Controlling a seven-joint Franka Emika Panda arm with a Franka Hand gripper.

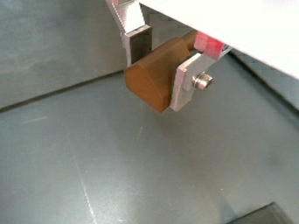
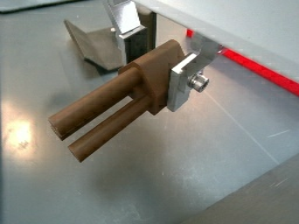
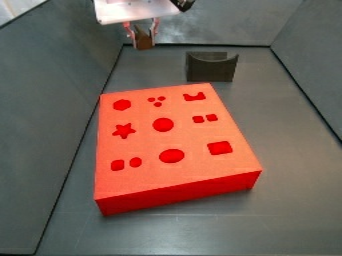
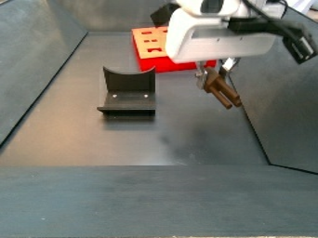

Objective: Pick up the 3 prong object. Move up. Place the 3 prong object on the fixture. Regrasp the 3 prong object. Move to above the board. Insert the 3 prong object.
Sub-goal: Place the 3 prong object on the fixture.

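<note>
Right now your 3 prong object [image 2: 111,109] is clamped in the claw [image 2: 159,72], held by its block end, with its prongs running out and away from the fingers; in a side view [image 4: 222,91] it hangs tilted, clear of the tabletop [image 4: 187,139]. The claw's plates are closed down to the block's width, pads pressing its two sides. The fixture [image 4: 125,93] sits beside the claw, near but apart, notch upward. I judge you must carry the piece sideways toward that notch. The board [image 3: 171,140] lies beyond it.
</note>
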